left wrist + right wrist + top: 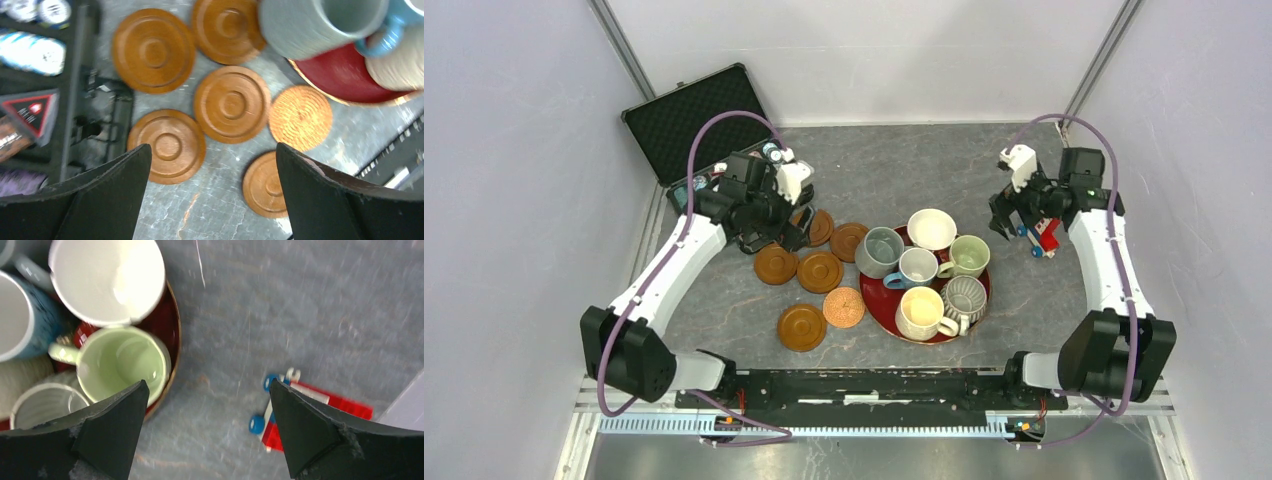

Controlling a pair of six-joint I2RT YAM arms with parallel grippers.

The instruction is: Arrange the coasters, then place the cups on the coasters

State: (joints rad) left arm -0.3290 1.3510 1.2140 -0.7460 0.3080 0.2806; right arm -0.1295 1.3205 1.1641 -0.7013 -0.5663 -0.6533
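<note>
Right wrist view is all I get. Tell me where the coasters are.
Observer: Six coasters lie loose on the table, left of the red tray, none carrying anything.
Operator: Count the cups for me.
Observer: Six, all crowded on the tray; the grey cup stands at its left edge, nearest the coasters.
Operator: Now report the left gripper.
Observer: Open, hanging above the coasters, holding nothing.

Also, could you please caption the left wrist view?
Open left gripper above six wooden coasters beside the red tray.
</note>
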